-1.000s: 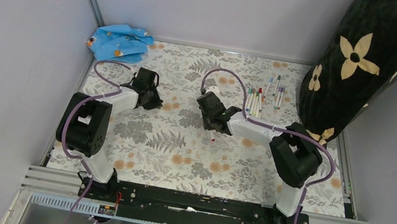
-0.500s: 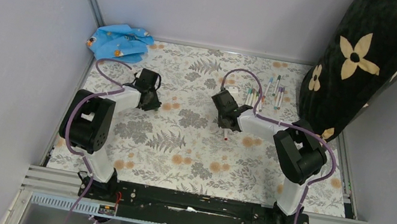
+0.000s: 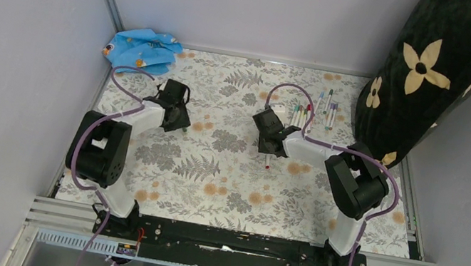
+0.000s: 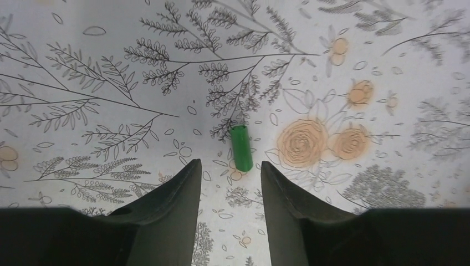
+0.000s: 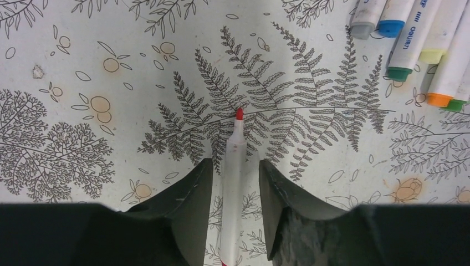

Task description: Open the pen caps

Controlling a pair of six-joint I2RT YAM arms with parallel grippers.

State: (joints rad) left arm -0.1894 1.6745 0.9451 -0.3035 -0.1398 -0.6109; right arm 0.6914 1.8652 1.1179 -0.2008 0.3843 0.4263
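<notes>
A green pen cap (image 4: pixel 241 148) lies on the flowered table cover just ahead of my left gripper (image 4: pixel 230 163), whose jaws stand apart with nothing between them. An uncapped white pen (image 5: pixel 233 166) with a red tip lies lengthwise between the fingers of my right gripper (image 5: pixel 235 161), with a gap on each side, so the jaws are open. From above, the left gripper (image 3: pixel 177 120) is at the back left and the right gripper (image 3: pixel 267 142) is right of centre, the red pen (image 3: pixel 267 161) poking out below it. Several capped pens (image 5: pixel 410 39) lie at the upper right.
A row of pens (image 3: pixel 301 119) and a few more (image 3: pixel 329 109) lie at the back right. A crumpled blue cloth (image 3: pixel 142 50) sits in the back left corner. A tall black flowered bundle (image 3: pixel 438 73) stands at the right edge. Grey walls close in left and back.
Both grippers have opened: the left let go of the green cap, the right let go of the red-tipped pen. The right arm moved right; the left barely shifted.
</notes>
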